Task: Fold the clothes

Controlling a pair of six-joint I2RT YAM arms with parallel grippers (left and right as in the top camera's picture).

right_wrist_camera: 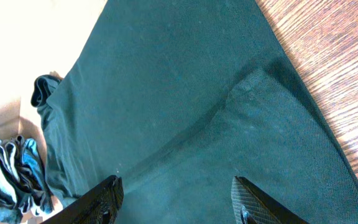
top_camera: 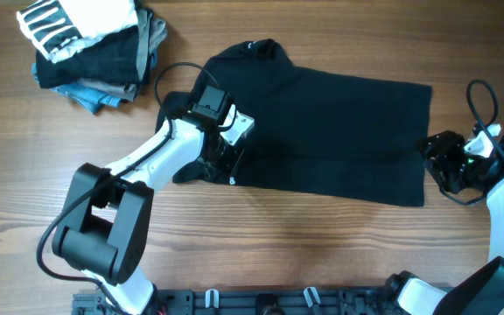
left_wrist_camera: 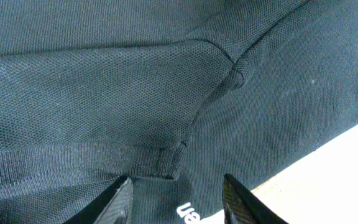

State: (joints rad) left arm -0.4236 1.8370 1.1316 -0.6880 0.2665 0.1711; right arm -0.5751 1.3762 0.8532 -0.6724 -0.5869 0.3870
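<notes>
The black T-shirt (top_camera: 331, 131) lies flat across the middle of the table, folded lengthwise, with its collar at the far left. My left gripper (top_camera: 221, 162) is open just above the shirt's near-left part. In the left wrist view its fingers (left_wrist_camera: 176, 199) straddle a sleeve hem (left_wrist_camera: 104, 158) and white print (left_wrist_camera: 188, 214). My right gripper (top_camera: 436, 162) is open at the shirt's right edge. In the right wrist view its fingers (right_wrist_camera: 176, 199) hover over the black T-shirt (right_wrist_camera: 185, 106), with nothing held.
A pile of folded garments (top_camera: 94, 48), white with black stripes on top and grey and blue below, sits at the far left corner. It also shows in the right wrist view (right_wrist_camera: 8, 174). Bare wooden table (top_camera: 322, 254) lies near the front.
</notes>
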